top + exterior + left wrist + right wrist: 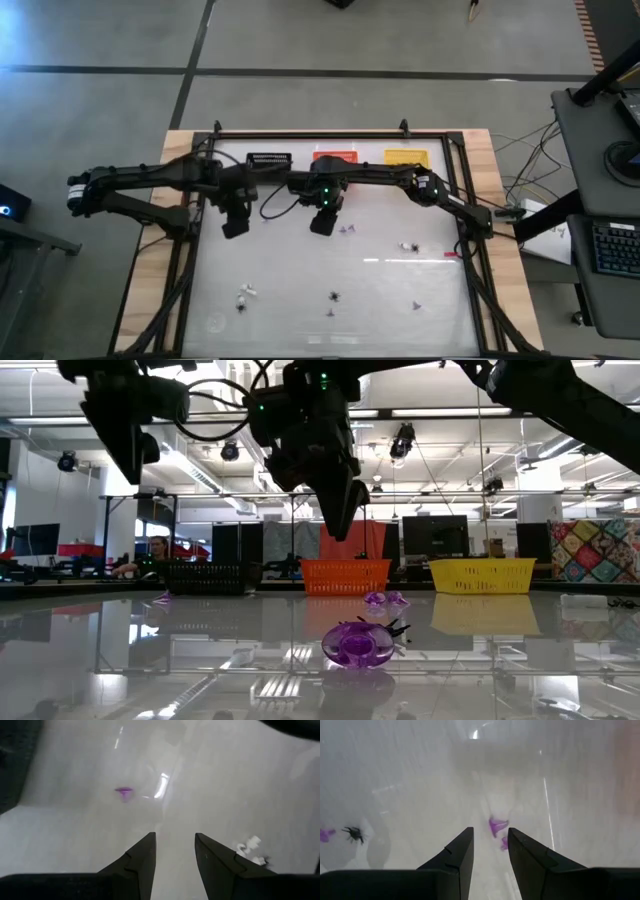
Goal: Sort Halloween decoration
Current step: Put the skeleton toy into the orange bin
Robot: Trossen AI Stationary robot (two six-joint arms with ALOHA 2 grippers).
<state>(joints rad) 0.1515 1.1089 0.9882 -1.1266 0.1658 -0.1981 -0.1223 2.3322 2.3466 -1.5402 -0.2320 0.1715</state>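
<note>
The Halloween decoration lies scattered on the white table. Two purple pieces (345,229) lie just right of my right gripper (322,224), which hangs open above the table; its wrist view shows two purple pieces (496,826) just past its fingertips and a black spider (354,833) off to the side. My left gripper (235,228) hangs open above bare table, nothing between its fingers; its wrist view shows a purple piece (123,791) and white bits (250,847). More trinkets lie nearer the front: white bits (245,293), a black spider (333,296) and a purple piece (416,306).
Three baskets stand in a row at the table's far edge: black (268,160), orange (335,158), yellow (406,158). A purple ring with a spider (360,643) lies near the front edge. A black frame (190,250) runs along the table's sides.
</note>
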